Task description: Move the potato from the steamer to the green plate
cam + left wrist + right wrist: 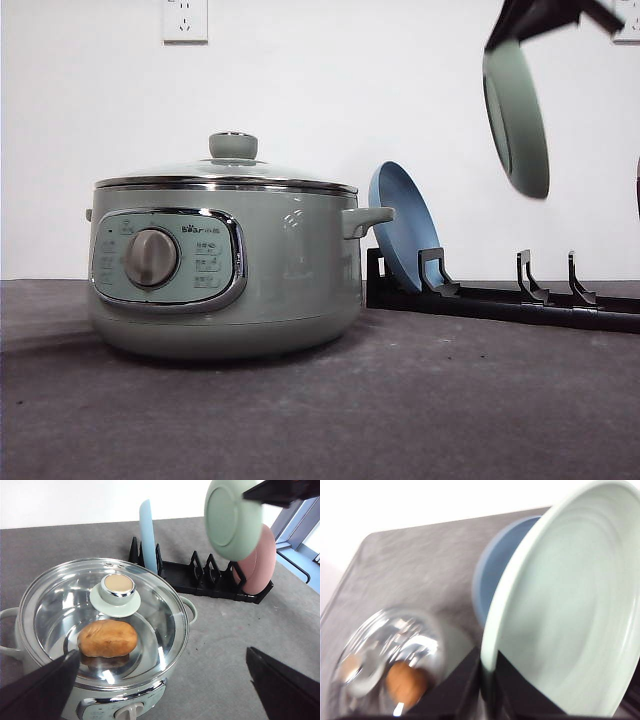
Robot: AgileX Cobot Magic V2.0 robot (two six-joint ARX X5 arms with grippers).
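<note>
One plate up in the air, potato under the closed lid

Two dark fingers of the left end effector sit wide apart at the near edge, nothing between them, held back well away from the steamer. Steamer stands near-left on the grey desk, dial facing front. Glass lid is on, green knob up top. Potato lies inside on the pot floor, visible through the glass.

Right end effector is high on the far right, clamped on the rim of the green plate, which hangs on edge well above the black rack.

Step in hand, as I judge it: bring the plate down flat onto open desk right of the steamer. Tilt it level before lowering, keep the grip on the rim until it rests, and leave room for the lid and for the left arm's reach.

In the way: the lid blocks the potato and must come off first. Blue plate leans in the rack just behind the steamer's right handle; pink plates stand at the rack's far right end. Swing clear of those, and of the empty rack prongs, on the way down.
</note>
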